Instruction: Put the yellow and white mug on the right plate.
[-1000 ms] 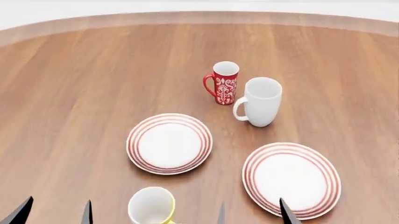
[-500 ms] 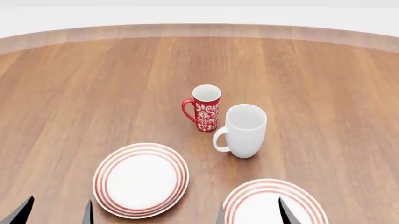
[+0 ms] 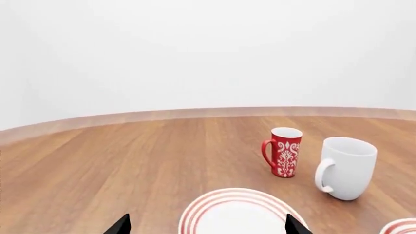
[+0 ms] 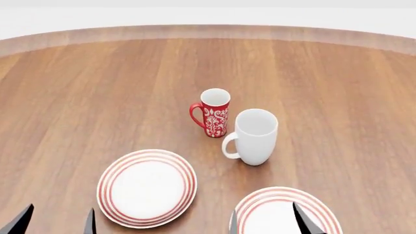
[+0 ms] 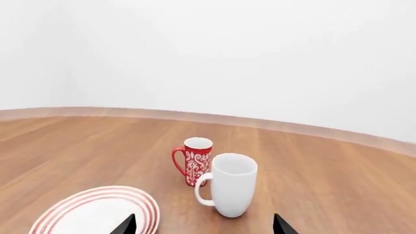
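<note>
Yellow and white mug: not visible in any view. Right plate: lower right of head frame, cut off by bottom edge, bare. Second plate: lower left of centre. White mug and red patterned mug: mid-frame, just beside each other, upright on wooden table. Left gripper and right gripper: bottom edge, tips spread apart, holding nothing.
</note>
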